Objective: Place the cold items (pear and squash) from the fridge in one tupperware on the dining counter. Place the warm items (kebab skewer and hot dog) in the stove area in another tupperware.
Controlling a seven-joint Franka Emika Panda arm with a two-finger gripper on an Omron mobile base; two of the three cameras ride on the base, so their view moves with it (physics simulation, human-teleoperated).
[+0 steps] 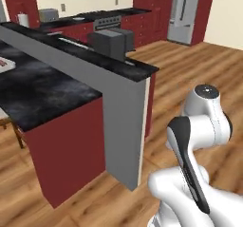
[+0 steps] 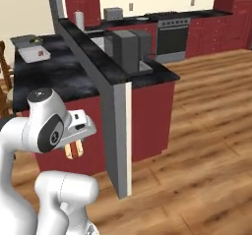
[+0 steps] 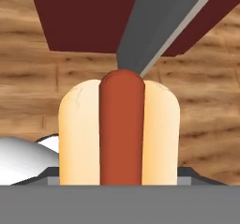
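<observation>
The dining counter (image 2: 54,76), a long black top on a red base with a grey back wall, stands ahead of the robot over the wood floor (image 2: 206,145). Far back, the fridge (image 1: 186,12) stands closed beside red cabinets. A pale tray (image 2: 33,55) lies at the counter's far left end. The gripper (image 2: 74,148) hangs low in front of the counter's red base, clamped on the hot dog (image 3: 119,129), which sits between the fingers, bun sides against them and the sausage pointing lengthwise away from the hand.

One hot dog (image 3: 119,131), one fridge (image 1: 185,13), one stove (image 2: 172,37), one paper towel roll (image 2: 79,20), one toaster (image 2: 112,14), two tupperware containers on the surface (image 2: 59,76)
</observation>
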